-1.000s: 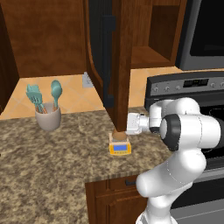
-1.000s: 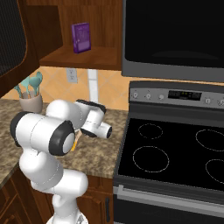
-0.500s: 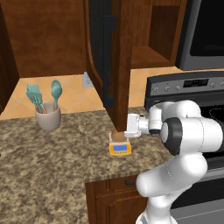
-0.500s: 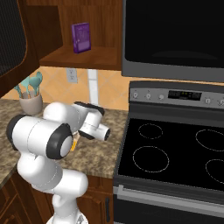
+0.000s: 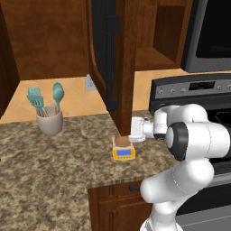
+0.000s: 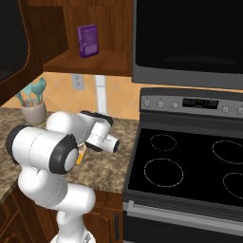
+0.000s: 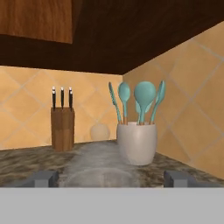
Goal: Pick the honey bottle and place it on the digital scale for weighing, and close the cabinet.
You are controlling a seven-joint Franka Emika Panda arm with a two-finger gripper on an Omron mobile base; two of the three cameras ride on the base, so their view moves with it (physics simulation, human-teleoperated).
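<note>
Speckled brown granite counter (image 5: 54,167) is seen in front of a tan tiled wall. On it the digital scale (image 5: 123,152) is placed near the front edge, and the honey bottle (image 5: 121,140) is seen on its plate, partly hidden by the lower corner of the cabinet (image 5: 118,67) door, which hangs swung out over the counter. The gripper (image 5: 135,130) is held just right of the bottle, close to the door edge; compared with one second ago, the hand is slightly lower and closer to the scale. How wide the fingers (image 7: 43,178) stand cannot be told, and nothing is seen held between them. A utensil cup (image 5: 49,121) is found well apart to the left, with free counter between. A stove (image 6: 190,166) is seen on the right.
</note>
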